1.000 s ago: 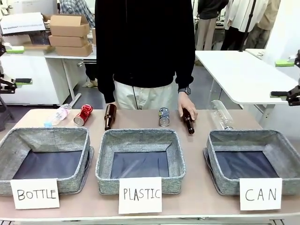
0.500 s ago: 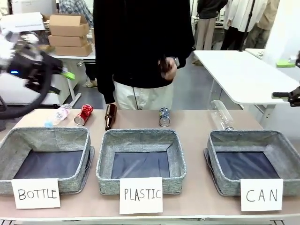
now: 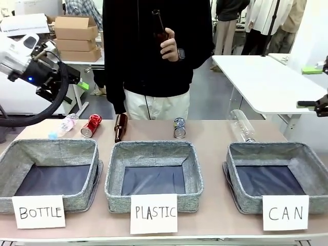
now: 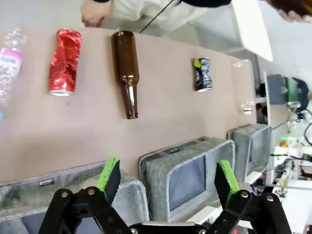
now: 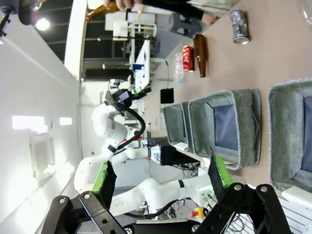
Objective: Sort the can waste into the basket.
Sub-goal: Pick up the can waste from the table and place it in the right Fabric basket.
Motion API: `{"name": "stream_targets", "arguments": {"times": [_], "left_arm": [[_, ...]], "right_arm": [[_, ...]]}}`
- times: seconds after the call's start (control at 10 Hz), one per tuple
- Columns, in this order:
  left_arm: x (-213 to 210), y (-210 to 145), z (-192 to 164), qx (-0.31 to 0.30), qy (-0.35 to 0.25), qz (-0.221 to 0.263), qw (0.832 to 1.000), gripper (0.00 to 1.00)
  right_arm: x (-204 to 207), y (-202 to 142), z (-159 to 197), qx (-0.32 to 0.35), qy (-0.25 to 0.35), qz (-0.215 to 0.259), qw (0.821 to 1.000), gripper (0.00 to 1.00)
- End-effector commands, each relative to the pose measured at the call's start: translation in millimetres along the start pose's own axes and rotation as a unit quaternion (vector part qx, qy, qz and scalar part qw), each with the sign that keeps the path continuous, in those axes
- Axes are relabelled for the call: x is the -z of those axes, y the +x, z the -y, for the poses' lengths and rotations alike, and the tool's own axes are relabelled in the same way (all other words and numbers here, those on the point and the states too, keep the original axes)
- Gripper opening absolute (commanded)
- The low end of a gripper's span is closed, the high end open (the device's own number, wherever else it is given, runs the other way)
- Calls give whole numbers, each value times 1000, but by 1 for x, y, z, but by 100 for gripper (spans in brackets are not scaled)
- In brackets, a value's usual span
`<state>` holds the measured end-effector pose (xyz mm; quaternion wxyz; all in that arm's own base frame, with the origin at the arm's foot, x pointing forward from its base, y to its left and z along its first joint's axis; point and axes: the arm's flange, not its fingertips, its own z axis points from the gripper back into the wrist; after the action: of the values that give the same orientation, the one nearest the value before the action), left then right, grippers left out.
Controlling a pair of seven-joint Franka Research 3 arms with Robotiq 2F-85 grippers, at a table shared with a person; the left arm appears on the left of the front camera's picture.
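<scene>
The red can (image 3: 90, 125) lies on its side at the far left of the desk (image 3: 212, 166). The silver can (image 3: 179, 127) lies near the middle of the far edge, with a brown bottle (image 3: 120, 127) between them. The CAN basket (image 3: 269, 147) sits at the lower right with its dark lining bare, well apart from both cans. The left gripper (image 4: 168, 175) hovers in the upper left of the front view, released and empty. The right gripper (image 5: 161, 175) is spread wide too, grasping nothing. At top centre the person's hand (image 3: 168, 45) holds a second brown bottle (image 3: 158, 25).
</scene>
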<state>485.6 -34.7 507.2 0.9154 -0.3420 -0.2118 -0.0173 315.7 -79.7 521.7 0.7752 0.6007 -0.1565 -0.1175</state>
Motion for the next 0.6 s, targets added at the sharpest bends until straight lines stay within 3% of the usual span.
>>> {"name": "stream_targets", "arguments": {"times": [0.0,0.1,0.3,0.5], "left_arm": [[-76,-26,5,21,-28,33,999,100],[-131,-52,15,45,-54,22,997,100],[-237,-98,34,52,-12,102,993,100],[-283,-133,29,61,-24,127,990,100]], "right_arm": [[-1,3,-1,-15,5,-3,1000,100],[-1,3,-1,-15,5,-3,1000,100],[-1,3,-1,-15,5,-3,1000,100],[-1,3,-1,-15,5,-3,1000,100]]}}
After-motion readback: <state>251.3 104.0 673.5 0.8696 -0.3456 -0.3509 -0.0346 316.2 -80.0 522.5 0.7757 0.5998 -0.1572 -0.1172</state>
